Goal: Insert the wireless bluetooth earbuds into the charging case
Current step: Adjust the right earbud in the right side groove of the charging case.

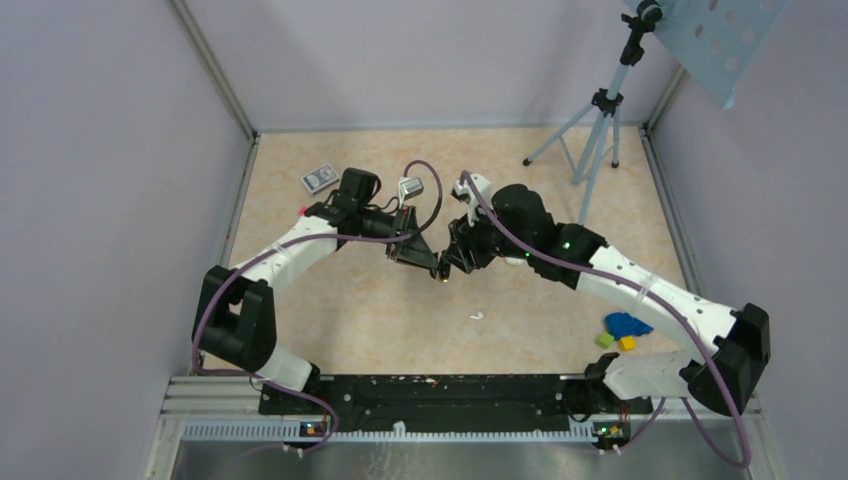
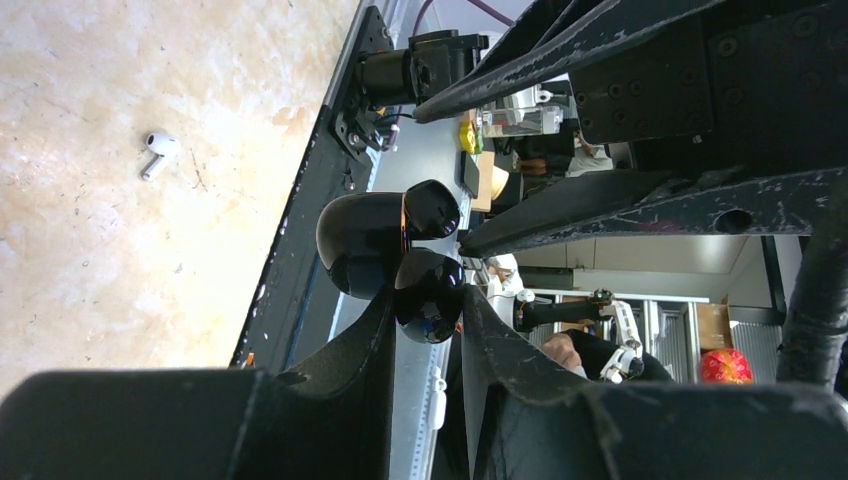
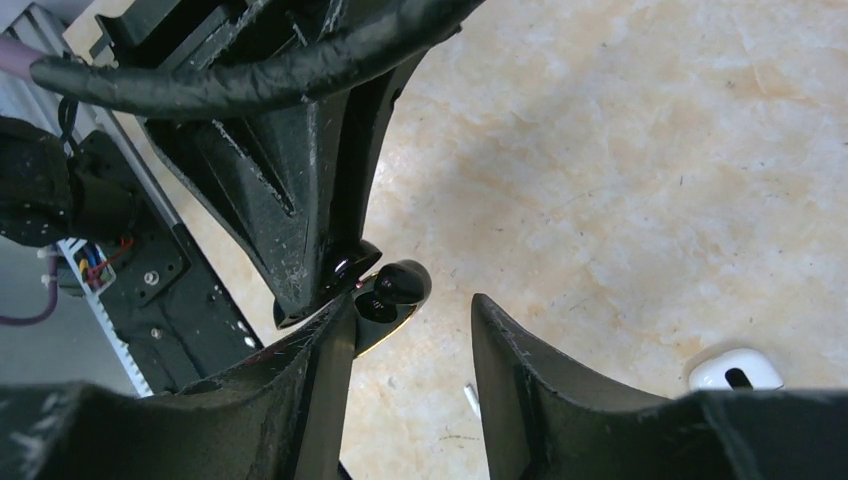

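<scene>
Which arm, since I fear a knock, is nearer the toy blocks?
Right. The right arm runs just beside the blocks; the left arm is far across the table.

Glowing evenly under soft overhead light; casting faint shadows on the tabletop (image 1: pixel 400 320); blurring near jaws in wrist views.

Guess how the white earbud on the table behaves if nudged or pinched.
White earbud likely skids or spins if nudged: glossy shell, lying loose on the flat table. Rounded head and thin stem may squirt from a pinch. Probably rigid and very light: tiny.
</scene>
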Controlling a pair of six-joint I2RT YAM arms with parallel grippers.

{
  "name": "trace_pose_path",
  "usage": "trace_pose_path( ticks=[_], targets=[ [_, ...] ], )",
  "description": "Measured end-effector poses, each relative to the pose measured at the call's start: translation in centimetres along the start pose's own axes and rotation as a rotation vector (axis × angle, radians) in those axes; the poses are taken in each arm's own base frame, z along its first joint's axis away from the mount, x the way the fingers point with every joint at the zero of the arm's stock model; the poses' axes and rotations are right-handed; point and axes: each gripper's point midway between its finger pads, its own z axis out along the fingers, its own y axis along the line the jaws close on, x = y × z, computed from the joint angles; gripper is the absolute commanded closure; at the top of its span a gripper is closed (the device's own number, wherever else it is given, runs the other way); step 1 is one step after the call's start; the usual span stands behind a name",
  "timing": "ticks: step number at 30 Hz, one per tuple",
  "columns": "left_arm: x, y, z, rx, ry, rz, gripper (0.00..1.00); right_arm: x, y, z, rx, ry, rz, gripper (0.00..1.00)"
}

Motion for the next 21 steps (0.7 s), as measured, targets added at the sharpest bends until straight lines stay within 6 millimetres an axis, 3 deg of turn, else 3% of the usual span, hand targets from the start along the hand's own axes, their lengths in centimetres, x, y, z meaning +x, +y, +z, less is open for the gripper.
trace_pose_path(
  ticks=[21],
  targets=[
    [-0.03, 0.36, 0.14, -0.002, 0.004, -0.012, 1.0, 0.43, 0.1, 0.98, -0.02, 0.039, -0.024, 0.65]
  ],
)
